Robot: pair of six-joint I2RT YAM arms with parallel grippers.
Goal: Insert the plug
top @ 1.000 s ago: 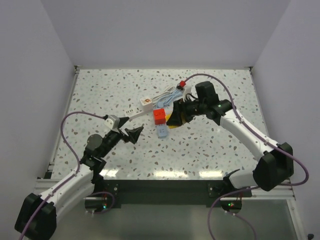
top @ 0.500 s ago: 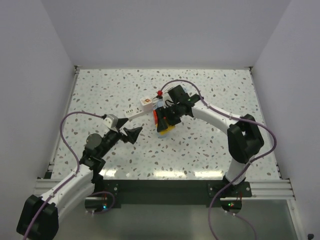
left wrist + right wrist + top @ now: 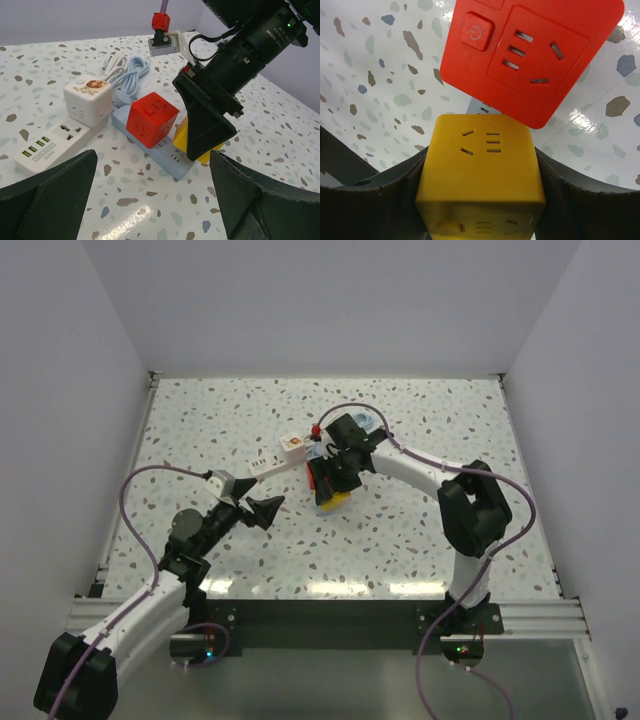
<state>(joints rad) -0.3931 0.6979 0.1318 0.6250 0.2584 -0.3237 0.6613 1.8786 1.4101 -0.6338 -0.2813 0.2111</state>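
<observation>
My right gripper (image 3: 480, 172) is shut on the plug, a yellow cube (image 3: 480, 165) with sockets on its faces. It holds the cube over the near end of a light-blue power strip (image 3: 167, 162), right beside a red cube (image 3: 151, 119) that stands on the same strip. Whether the yellow cube (image 3: 339, 498) is seated in the strip I cannot tell. My left gripper (image 3: 155, 200) is open and holds nothing. It hovers well above the table a short way left of the strip (image 3: 322, 504), pointing at it.
A white cube socket (image 3: 87, 100) stands on a white power strip (image 3: 45, 145) left of the blue one. Coiled white and blue cables (image 3: 131, 70) lie behind them. The right arm (image 3: 420, 468) arches over the table's front right. Walls close in on three sides.
The right arm has come down, lowering the yellow cube over the strip, next to the red cube. The left arm has stayed put.
</observation>
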